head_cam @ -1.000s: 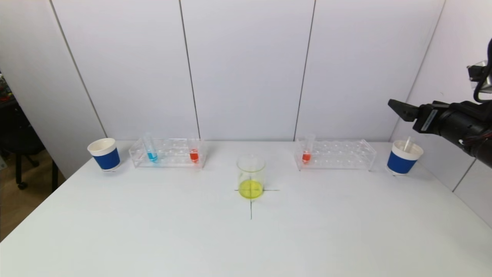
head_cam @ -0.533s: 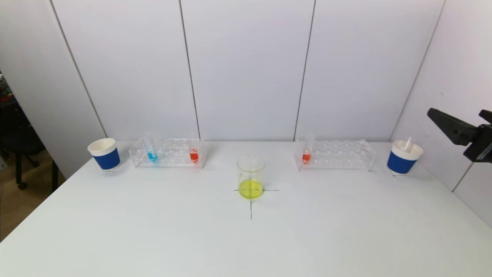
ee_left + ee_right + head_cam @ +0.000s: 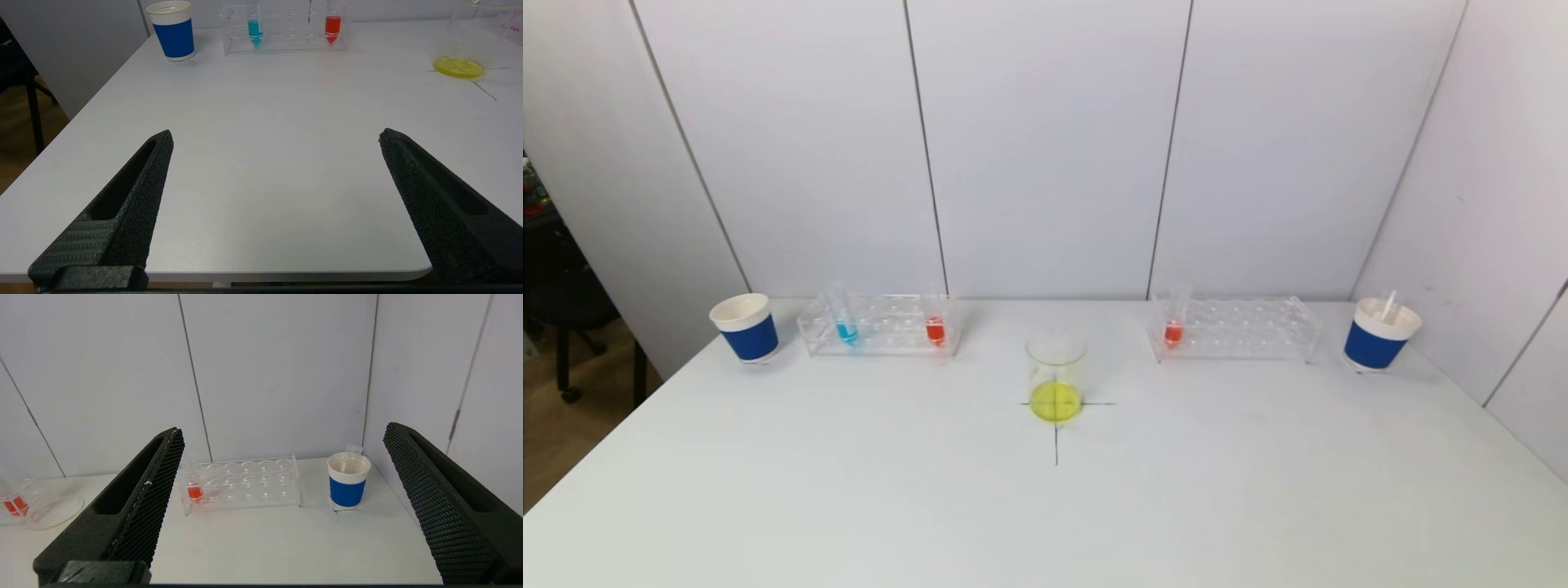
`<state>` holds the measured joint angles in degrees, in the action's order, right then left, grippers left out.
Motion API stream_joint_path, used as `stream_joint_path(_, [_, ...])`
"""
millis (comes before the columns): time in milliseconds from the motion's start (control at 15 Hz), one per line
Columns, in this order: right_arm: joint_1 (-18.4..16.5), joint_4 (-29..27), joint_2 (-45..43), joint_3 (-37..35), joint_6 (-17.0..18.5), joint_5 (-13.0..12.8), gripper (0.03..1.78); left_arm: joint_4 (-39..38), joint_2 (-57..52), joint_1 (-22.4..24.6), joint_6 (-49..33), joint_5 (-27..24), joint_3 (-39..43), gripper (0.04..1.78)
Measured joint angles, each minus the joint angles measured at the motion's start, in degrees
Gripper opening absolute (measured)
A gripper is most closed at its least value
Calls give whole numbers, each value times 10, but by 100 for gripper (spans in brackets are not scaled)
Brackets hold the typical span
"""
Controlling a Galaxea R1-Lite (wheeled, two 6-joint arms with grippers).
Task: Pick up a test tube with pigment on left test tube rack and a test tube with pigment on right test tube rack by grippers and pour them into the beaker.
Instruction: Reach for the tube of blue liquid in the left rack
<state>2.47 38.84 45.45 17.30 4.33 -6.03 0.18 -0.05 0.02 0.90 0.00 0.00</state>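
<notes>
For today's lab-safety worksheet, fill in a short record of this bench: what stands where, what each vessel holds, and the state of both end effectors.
left rack: clear plastic test tube rack holding blue-liquid tube and red-liquid tube
right rack: clear plastic rack holding one red-liquid tube
centre: glass beaker with yellow liquid, on a cross mark
cups: blue-and-white paper cup left; matching cup right, with an empty tube inside
left end effector: open, empty
right end effector: open, empty
</notes>
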Motion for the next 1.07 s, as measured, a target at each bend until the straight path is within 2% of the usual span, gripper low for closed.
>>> stream_joint_path(267, [-6,-170,-153,-1,-3,1,177,0,0,0,0,0,0,176])
stream_joint_path(400, [-11,-233,-216,-2,-12,2,177,0,0,0,0,0,0,176])
stream_joint_path(933, [-22,-353,-391,-23,-57,8,177,0,0,0,0,0,0,176])
stream_joint_path(1067, [-24,-359,-427,-44,-78,9,177,0,0,0,0,0,0,176])
